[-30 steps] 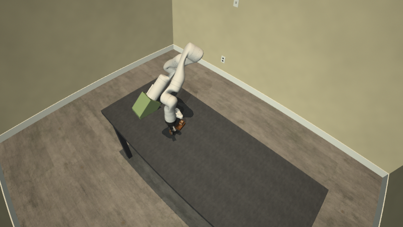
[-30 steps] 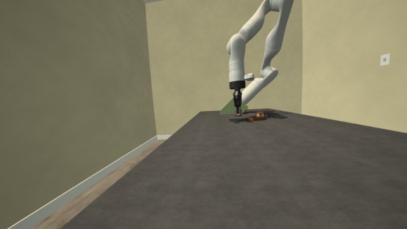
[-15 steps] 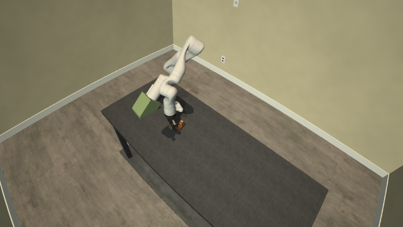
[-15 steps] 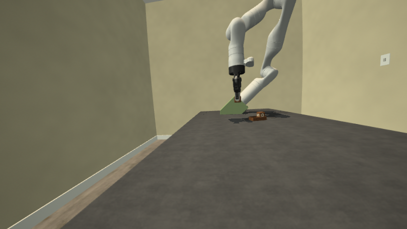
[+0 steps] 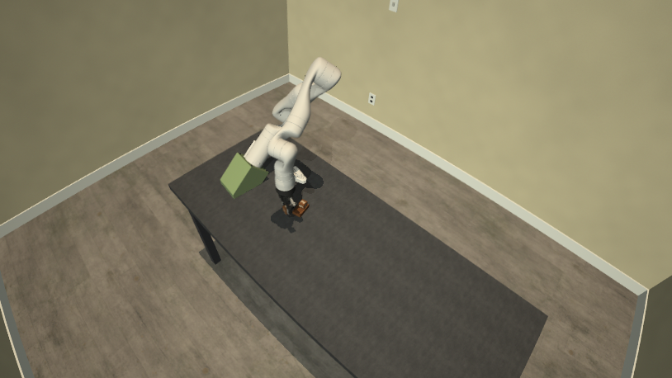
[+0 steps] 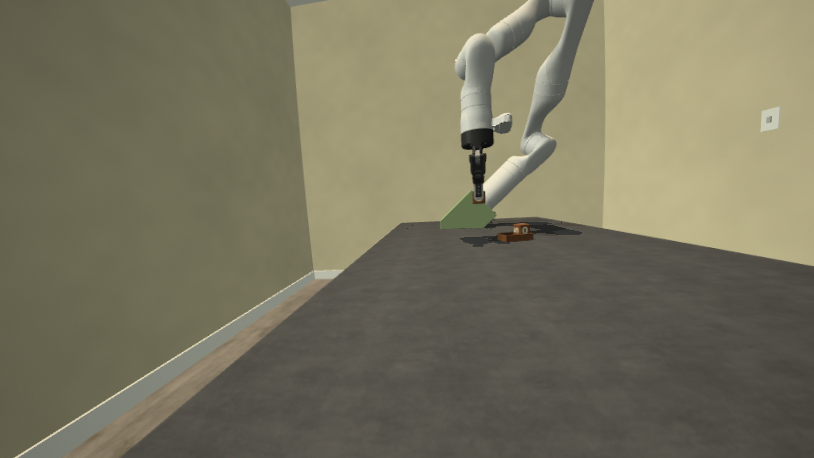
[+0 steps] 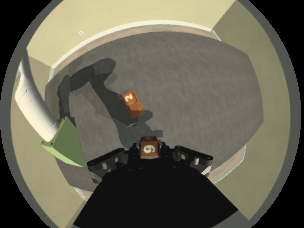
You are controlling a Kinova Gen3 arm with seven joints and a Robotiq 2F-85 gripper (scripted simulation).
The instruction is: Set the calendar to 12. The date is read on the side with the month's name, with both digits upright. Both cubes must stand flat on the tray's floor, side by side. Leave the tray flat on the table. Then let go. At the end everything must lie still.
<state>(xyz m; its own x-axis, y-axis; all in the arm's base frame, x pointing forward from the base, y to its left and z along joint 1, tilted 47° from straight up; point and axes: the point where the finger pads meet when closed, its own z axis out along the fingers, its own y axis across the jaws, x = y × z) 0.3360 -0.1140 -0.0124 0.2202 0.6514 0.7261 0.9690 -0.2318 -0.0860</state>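
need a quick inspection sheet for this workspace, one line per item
surface: dark grey table, not seen whole even in the top view
job's things: brown tray flat on the table with one cube in it, its near face showing what looks like 0; second cube held in the air above the table, to the left of the tray in the exterior view; the wrist view shows a digit on it, 6 or 9
clutter: nothing seen
grippers: gripper points straight down, jaws shut on the second cube
cables: nothing seen
surroundings: green wedge base under the arm at the table's end, beige walls, wood floor, wall outlet
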